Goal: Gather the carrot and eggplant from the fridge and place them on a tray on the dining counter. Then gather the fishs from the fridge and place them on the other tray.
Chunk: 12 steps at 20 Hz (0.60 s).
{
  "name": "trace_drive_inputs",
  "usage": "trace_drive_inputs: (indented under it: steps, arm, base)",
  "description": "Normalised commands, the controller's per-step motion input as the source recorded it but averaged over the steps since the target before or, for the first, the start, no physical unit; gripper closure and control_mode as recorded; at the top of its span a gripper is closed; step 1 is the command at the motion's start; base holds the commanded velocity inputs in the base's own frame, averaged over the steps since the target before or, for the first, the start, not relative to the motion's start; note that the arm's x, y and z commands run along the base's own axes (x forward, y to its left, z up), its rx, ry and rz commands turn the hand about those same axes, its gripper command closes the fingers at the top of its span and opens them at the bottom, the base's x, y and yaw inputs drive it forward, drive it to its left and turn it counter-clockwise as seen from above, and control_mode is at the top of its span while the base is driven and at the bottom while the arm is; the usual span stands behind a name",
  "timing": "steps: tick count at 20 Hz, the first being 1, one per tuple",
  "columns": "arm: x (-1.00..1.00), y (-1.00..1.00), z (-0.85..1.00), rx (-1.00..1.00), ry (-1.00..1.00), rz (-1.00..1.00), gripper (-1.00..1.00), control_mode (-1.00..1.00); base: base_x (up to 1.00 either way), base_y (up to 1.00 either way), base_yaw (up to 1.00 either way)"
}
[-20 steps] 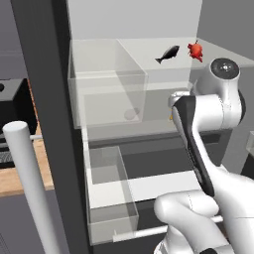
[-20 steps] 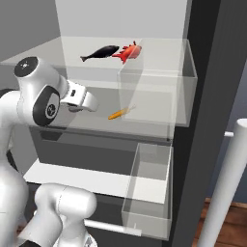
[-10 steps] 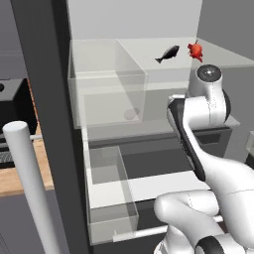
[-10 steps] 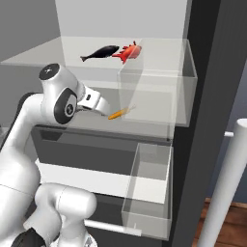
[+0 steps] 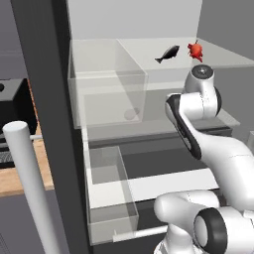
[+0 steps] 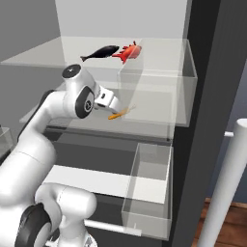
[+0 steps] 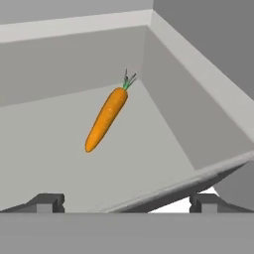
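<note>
Open wide, the end effector (image 7: 127,201) points into the fridge (image 6: 202,72) with its two dark fingertips (image 7: 47,202) well apart and nothing between them. Ahead of it in the hand view lies the carrot (image 7: 106,119), flat on the pale floor of a fridge shelf, its green stem end turned toward the far corner where the back and side walls meet; the end effector is near it but not touching. In the right base view the carrot (image 6: 118,115) rests on the middle shelf just beyond the hand, beside a clear bin (image 6: 164,91) that hangs at the shelf's right. On the shelf above, a dark fish (image 6: 100,52) and a red fish (image 6: 128,51) lie side by side, almost touching. The left base view shows the dark fish (image 5: 167,54) and the red one (image 5: 195,49) on that top shelf, above the arm's white wrist. A clear bin (image 5: 110,193) sits lower down on the left.
</note>
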Motion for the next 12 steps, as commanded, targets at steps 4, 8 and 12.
trace_drive_inputs:
  steps: [4,8,12]
  arm:
    - [0.51,0.00,-0.38,0.00,0.00,0.00,-1.00,-1.00]
    - [0.48,0.00,-0.32,0.00,0.00,0.00,-1.00,-1.00]
    - [0.47,-0.01,-0.27,0.00,0.00,0.00,-1.00,-1.00]
  base:
    - [0.00,0.00,0.00]
    - [0.00,0.00,0.00]
    - [0.00,0.00,0.00]
